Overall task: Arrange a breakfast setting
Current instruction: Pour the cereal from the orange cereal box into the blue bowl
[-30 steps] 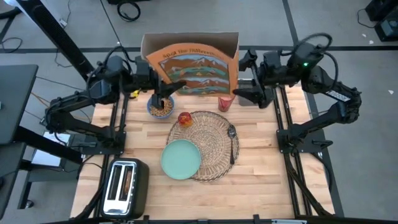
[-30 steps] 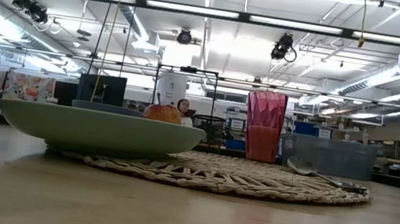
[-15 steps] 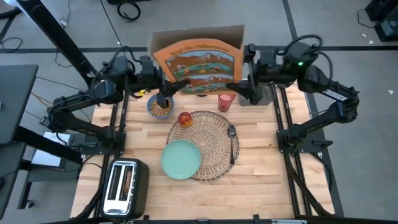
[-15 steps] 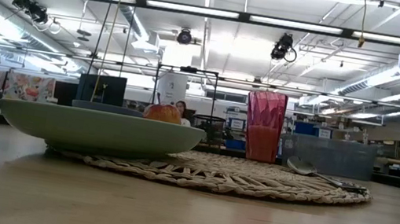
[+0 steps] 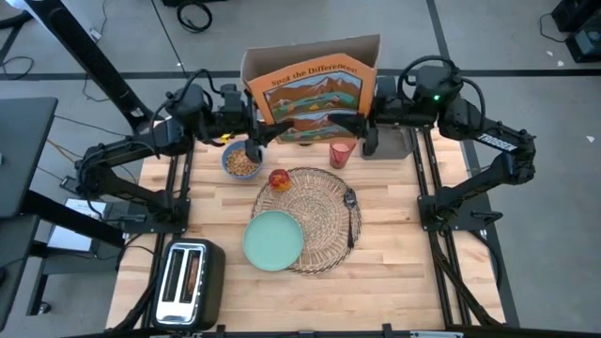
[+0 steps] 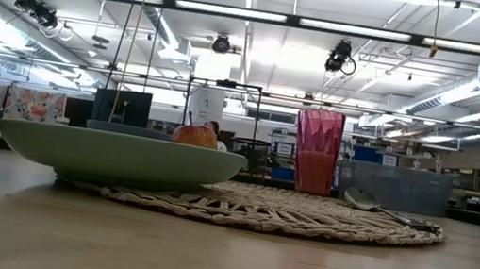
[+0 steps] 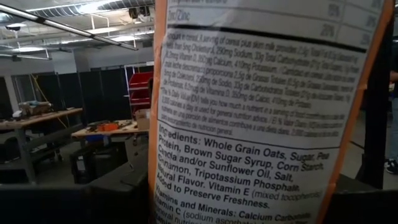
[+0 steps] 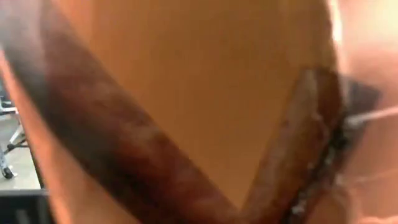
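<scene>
High view only: box (image 5: 313, 89) held upright at far table edge, behind mat (image 5: 315, 218), left gripper (image 5: 258, 131) clamped on its left edge, right gripper (image 5: 362, 127) at its right edge, grip unclear. Left wrist: ingredients panel. Low view: plate (image 6: 117, 156), apple (image 6: 195, 135), cup (image 6: 316, 152), spoon (image 6: 390, 212) on mat, no box. Versus a second ago: box shifted right, right gripper narrowed.

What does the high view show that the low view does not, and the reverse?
High only: both arms, with the left gripper and right gripper at the sides of the raised cereal box, plus the bowl's cereal and the toaster. Low only: the room behind the table. Both: placemat, plate, apple, cup, spoon.
</scene>
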### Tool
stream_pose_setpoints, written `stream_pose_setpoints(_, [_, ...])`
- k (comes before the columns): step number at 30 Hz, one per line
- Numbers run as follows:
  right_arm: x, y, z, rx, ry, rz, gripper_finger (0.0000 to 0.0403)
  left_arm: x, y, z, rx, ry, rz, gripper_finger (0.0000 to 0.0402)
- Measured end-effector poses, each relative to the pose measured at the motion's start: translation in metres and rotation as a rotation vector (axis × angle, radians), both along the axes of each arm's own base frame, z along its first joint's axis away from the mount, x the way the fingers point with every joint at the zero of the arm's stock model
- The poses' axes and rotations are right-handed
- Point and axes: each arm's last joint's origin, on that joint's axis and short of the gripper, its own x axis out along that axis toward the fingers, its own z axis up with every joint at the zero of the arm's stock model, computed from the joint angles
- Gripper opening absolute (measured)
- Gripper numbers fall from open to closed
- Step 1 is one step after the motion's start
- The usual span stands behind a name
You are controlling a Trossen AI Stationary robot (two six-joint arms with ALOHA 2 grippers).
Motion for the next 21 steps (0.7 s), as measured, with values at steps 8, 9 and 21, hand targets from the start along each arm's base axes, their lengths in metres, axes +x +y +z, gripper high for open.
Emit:
stream_pose_setpoints(8, [-0.001,0.0,-0.007,0.023,0.059,-0.038,0.0144,-0.016,-0.003,-0.001,-0.023,0.097,0.009,0.0306])
stream_pose_setpoints(9, [-0.004,0.0,-0.005,0.022,0.053,-0.049,0.0142,-0.02,-0.003,-0.001,-0.024,0.113,0.013,0.0311])
stream_pose_setpoints(21, [-0.034,0.009,-0.035,0.069,0.076,-0.059,0.0138,-0.102,-0.023,0.005,-0.103,0.28,0.023,0.0318])
